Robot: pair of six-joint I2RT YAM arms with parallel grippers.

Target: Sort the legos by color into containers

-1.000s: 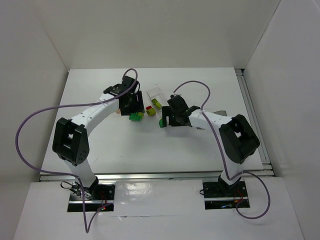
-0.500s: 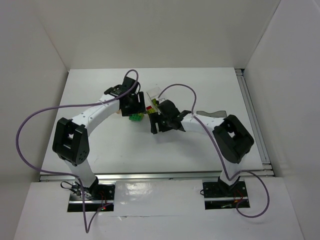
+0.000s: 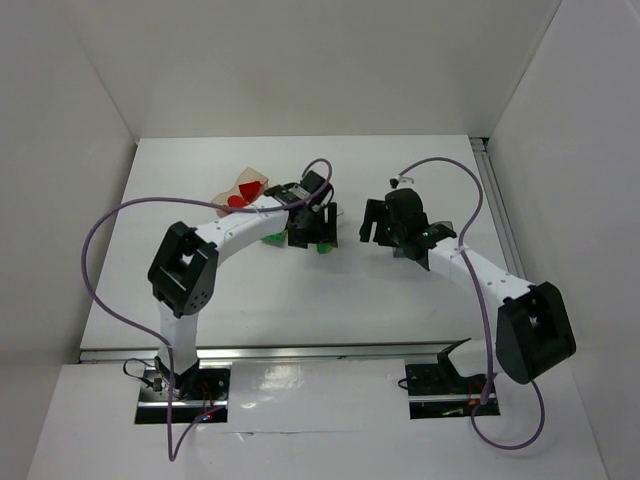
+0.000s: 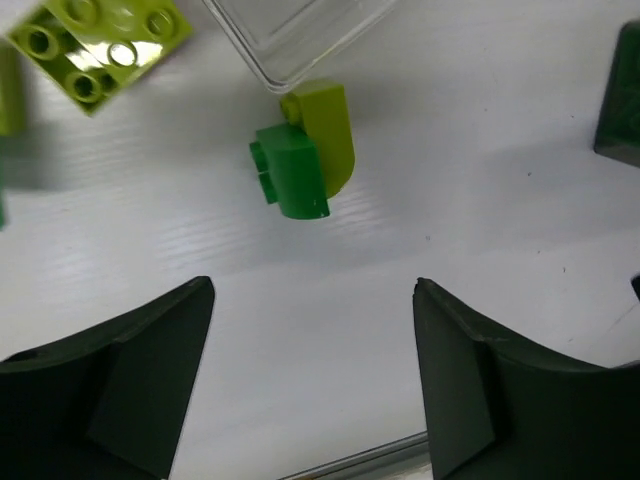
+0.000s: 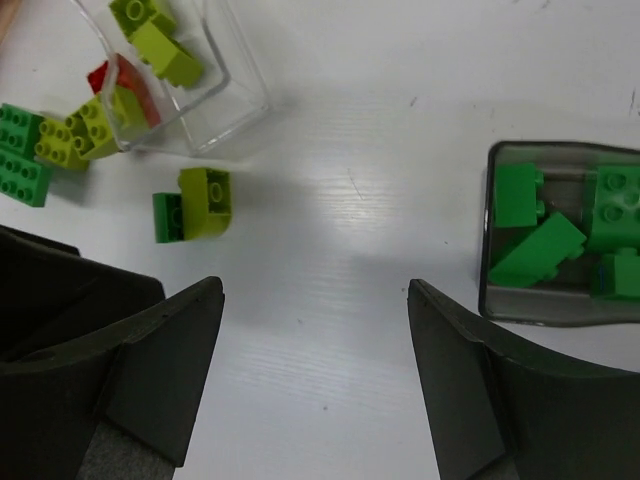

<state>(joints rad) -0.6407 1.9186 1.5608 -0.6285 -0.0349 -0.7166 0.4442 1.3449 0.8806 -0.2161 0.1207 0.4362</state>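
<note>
My left gripper is open and empty, hovering over a dark green brick stuck to a yellow-green brick on the table beside a corner of the clear tub. My right gripper is open and empty between that same pair and the smoky grey tub, which holds dark green bricks. The clear tub holds yellow-green bricks; a red brick shows through its wall. The orange tub holds red bricks.
A loose yellow-green brick and a dark green brick lie left of the clear tub. From above, both grippers sit mid-table, close together, with purple cables arching over them. White walls enclose the table.
My left arm has swung right over the clear tub, uncovering the orange tub. My right gripper went left toward the bricks, then pulled back to the right, beside the grey tub.
</note>
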